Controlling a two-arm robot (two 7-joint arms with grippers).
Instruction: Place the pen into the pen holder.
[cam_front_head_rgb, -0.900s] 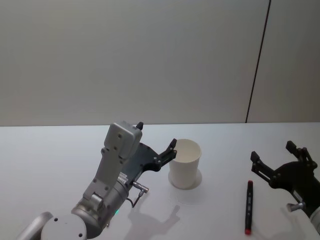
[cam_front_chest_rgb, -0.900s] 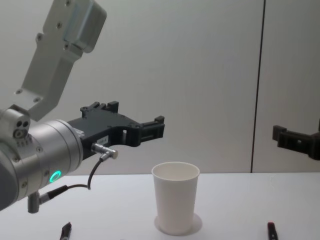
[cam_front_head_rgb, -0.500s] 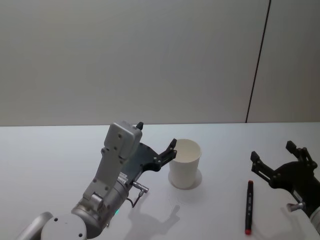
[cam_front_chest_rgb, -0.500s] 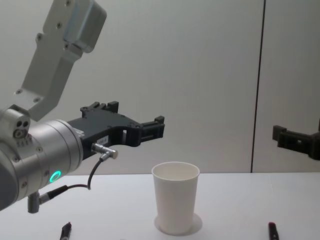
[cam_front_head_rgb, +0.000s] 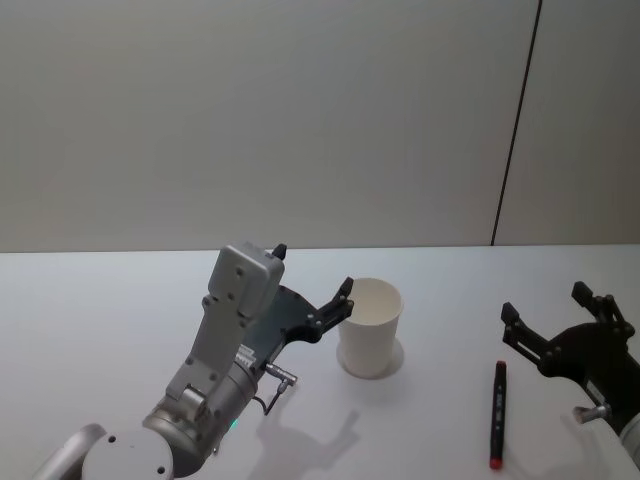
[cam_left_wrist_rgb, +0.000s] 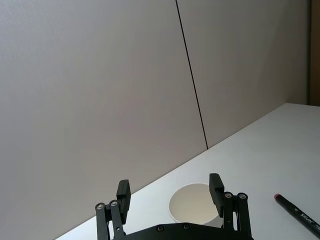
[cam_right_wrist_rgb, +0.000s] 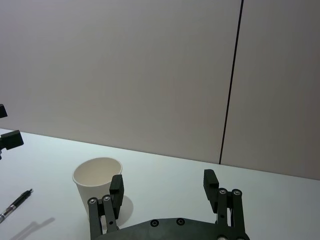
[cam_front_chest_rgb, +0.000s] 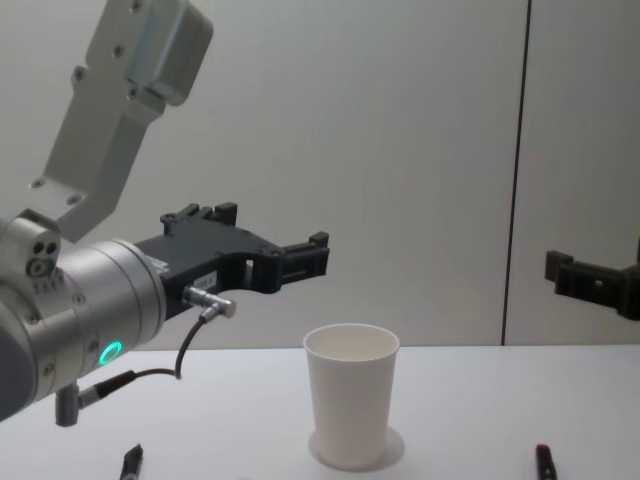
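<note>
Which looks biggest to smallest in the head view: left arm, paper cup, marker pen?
1. Left arm, by far; nearest the camera.
2. Paper cup.
3. Marker pen: about as long as the cup is tall, far thinner.

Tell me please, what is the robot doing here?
A two-armed robot is set to put a pen into a paper cup. The cup stands upright on the table, with no pen in it. A black marker with a red end lies to its right, beside the open right hand. The open left hand hovers just left of the cup. Neither hand holds anything.
</note>
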